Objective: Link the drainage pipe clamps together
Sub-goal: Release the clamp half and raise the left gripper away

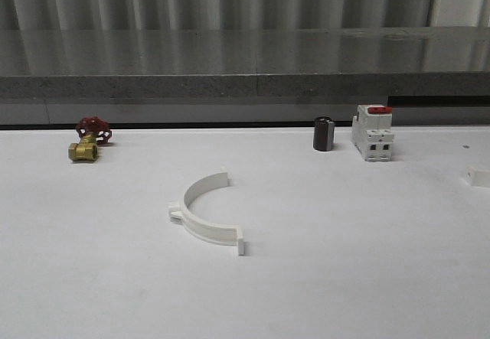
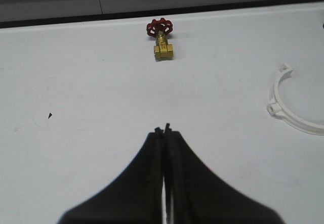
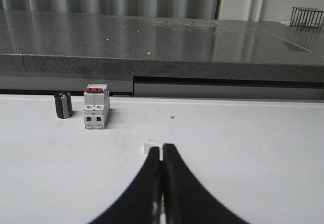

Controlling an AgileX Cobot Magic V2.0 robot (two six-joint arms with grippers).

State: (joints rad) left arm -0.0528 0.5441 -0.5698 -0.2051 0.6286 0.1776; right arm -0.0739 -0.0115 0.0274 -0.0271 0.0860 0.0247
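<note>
Nothing of the joining looks done. One clamp (image 1: pixel 205 213) lies alone on the white table (image 1: pixel 367 278), about mid-table and a little left of centre, untouched. At the right edge of the front view sits a small white piece (image 1: pixel 479 175); whether it belongs to the other clamp I cannot tell, since it is cut off there. So by my reading the whole job is left: find and pick up both halves, bring their ends together, and mate them.

The clamp is a thin white plastic half-ring lying flat, its open side facing right and far. It has a small flat tab at each end and one at mid-arc on the left.

The left gripper (image 2: pixel 163 129) hovers over bare table with its jaws pressed together, empty, the clamp off to its right. The right gripper (image 3: pixel 162 147) is likewise closed and empty, a small white bit just beyond its tips.

Far left stands a brass valve (image 1: pixel 88 141), far right a breaker (image 1: pixel 373 132) and a dark cylinder (image 1: pixel 323 134).
</note>
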